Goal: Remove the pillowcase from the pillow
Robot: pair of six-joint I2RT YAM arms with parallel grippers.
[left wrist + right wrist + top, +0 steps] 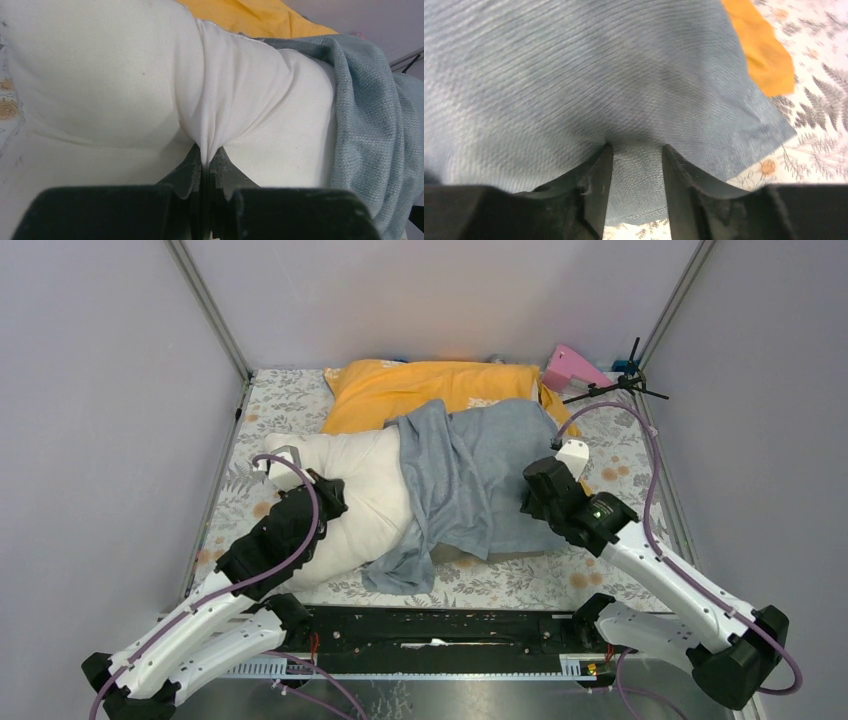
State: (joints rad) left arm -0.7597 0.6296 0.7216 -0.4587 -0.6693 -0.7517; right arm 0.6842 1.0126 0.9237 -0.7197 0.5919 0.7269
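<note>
The white pillow [350, 495] lies across the table, its left half bare. The grey-blue pillowcase [480, 480] still covers its right half, bunched in folds at the middle with a flap hanging toward the front. My left gripper [333, 490] is shut on a pinch of the pillow's white cover [100, 75], which is drawn into a tight ridge at the fingertips [206, 150]. My right gripper [530, 495] stands open, fingertips just over the pillowcase [574, 75] near its right edge, with nothing between them. The pillowcase's edge [370, 110] shows at right.
An orange-covered pillow [420, 385] lies behind, touching the task pillow; its corner [764, 55] shows beside the pillowcase. A pink object [570, 368] and a black stand [615, 388] sit at the back right. Floral table cover [520, 580] is bounded by grey walls.
</note>
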